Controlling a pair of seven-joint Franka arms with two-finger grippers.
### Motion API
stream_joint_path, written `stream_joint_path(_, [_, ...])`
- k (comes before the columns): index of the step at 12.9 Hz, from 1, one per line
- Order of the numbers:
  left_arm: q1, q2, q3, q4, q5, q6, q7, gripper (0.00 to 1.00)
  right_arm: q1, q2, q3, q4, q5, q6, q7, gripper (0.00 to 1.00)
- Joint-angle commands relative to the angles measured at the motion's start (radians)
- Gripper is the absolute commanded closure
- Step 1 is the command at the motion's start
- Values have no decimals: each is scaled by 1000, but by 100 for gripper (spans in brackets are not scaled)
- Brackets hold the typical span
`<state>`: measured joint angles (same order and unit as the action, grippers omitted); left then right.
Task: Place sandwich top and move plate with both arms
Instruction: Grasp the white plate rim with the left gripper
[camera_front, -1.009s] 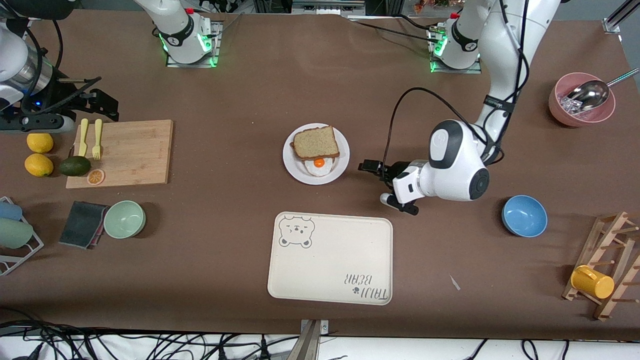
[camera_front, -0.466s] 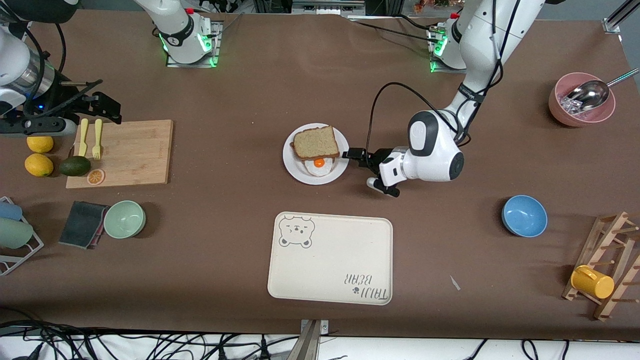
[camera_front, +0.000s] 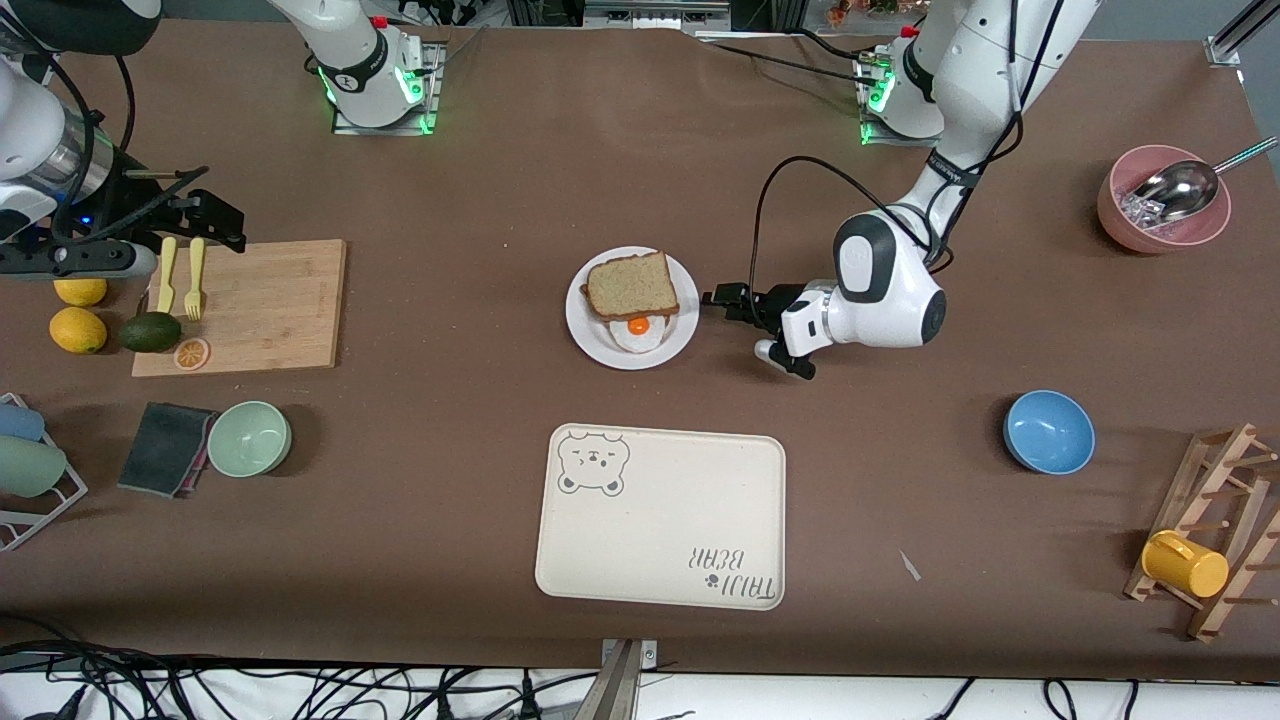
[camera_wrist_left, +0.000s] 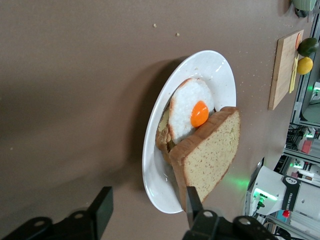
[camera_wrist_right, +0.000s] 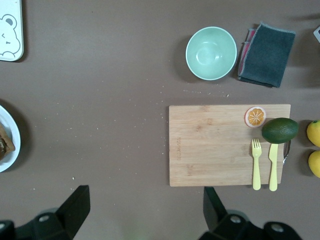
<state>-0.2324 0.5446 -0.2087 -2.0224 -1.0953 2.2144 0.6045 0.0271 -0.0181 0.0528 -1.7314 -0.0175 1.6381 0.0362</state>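
Note:
The white plate (camera_front: 594, 345) stands mid-table with a fried egg (camera_front: 637, 330) on it. The sandwich top (camera_front: 630, 284), a light tan slice, lies tilted over the egg, which sticks out from under it. My left gripper (camera_front: 722, 300) is closing and low beside the plate, on the side toward the left arm's end. In the left wrist view its fingers are still apart, with the plate's rim (camera_wrist_left: 155, 175) and the slice (camera_wrist_left: 210, 155) just ahead of the tips. My right gripper (camera_front: 215, 218) is open and empty, waiting over the table by the cutting board (camera_front: 250, 305).
A cream bear-print tray (camera_front: 660, 520) lies nearer the camera than the plate. The board holds a yellow fork and knife, an avocado and an orange slice. A green bowl (camera_wrist_right: 211, 53) and dark cloth (camera_wrist_right: 266, 54) lie beside it. A blue bowl (camera_front: 1048, 430) and pink bowl (camera_front: 1160, 210) sit toward the left arm's end.
My left gripper moved in toward the plate's rim, then drew back a little, and is now closing. The right arm has barely moved. The plate and slice have not shifted.

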Motion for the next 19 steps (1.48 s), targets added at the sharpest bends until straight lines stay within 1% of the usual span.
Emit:
stream_joint_path(1, [-13,14,-9,-25,-133,27,96,48,-4,7,2,18,18,-6,-7,0])
stream_joint_path(3, [-36,47,-9,-36,-233,66,210,49,-4,9,2,18,18,-4,-7,0])
stream_joint_path(6, [-82,67,-11,-36,-265,134,235,49,-9,15,1,18,16,-6,-7,0])
stream_joint_path(8, [-117,81,-9,-29,-345,151,239,53,-9,15,1,18,16,-6,-7,0])
stream_joint_path(9, [-130,84,-9,-27,-354,154,262,54,-9,15,1,18,16,-6,-9,0])
stream_joint_path(10, [-127,95,-9,-27,-357,160,283,56,-9,15,1,18,16,-7,-9,0])
stream_joint_path(11, [-125,95,-9,-27,-357,160,291,64,-9,15,1,18,16,-7,-9,0])
stream_joint_path(12, [-128,97,-9,-24,-359,162,293,74,-9,15,1,18,14,-7,-9,0])
stream_joint_path(13, [-128,97,-9,-22,-359,162,293,77,-9,15,1,19,14,-7,-9,0])
stream_joint_path(15, [-122,100,-9,-15,-357,159,293,99,-9,15,1,19,13,-9,-9,0])
stream_joint_path(19, [-98,92,-11,-13,-373,143,278,100,-9,15,1,19,13,-9,-9,0])
